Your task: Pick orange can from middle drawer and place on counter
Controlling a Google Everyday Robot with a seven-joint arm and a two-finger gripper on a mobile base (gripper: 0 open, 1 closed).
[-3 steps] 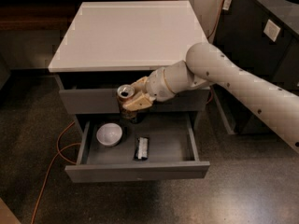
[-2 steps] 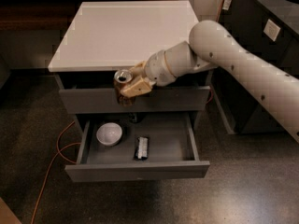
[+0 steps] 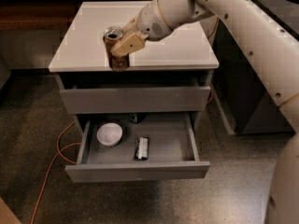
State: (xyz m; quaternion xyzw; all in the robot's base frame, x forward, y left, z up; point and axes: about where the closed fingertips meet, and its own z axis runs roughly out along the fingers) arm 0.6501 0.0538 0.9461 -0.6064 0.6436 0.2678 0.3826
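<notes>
Just at counter's (image 3: 177,45) front edge, pincer (image 3: 117,48) clamps orange can (image 3: 113,34); label unreadable.

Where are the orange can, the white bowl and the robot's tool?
orange can (image 3: 113,33), camera view: its silver top.
white bowl (image 3: 109,134), camera view: its middle.
tool (image 3: 117,51), camera view: between its fingertips, gripping the orange can over the counter (image 3: 177,45).

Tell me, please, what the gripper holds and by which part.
The gripper holds the orange can by its upper body, at the counter's front edge.
</notes>
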